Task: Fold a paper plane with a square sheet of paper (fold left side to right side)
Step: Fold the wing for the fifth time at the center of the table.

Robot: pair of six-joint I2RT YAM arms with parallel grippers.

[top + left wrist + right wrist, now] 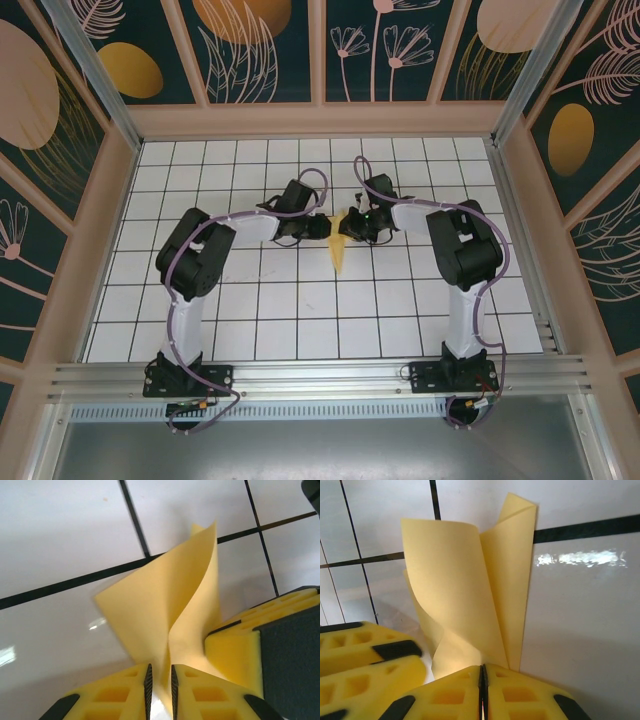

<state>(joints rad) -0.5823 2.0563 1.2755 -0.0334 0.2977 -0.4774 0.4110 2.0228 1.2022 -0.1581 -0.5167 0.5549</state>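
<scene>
I have the thin yellow paper (339, 252), folded to a narrow pointed dart, near the middle of the white gridded table (300, 300), a little toward its far edge and midway between the left and right edges. Its long axis runs far to near: the point aims at the near edge, and the far end is raised between my two arms.

The right end effector (482, 682) is clamped on that raised end, pads pressed flat together with the layers fanning out ahead of them. The left end effector (160, 685) stands just beside it, pads a slit apart. The paper's crease runs down into that gap, and I judge it is not pinching.

Both are about equally near, and the paper stretches away from both toward the near edge. So the next crease, I reckon, hangs on the right one's hold while the left closes or presses.
</scene>
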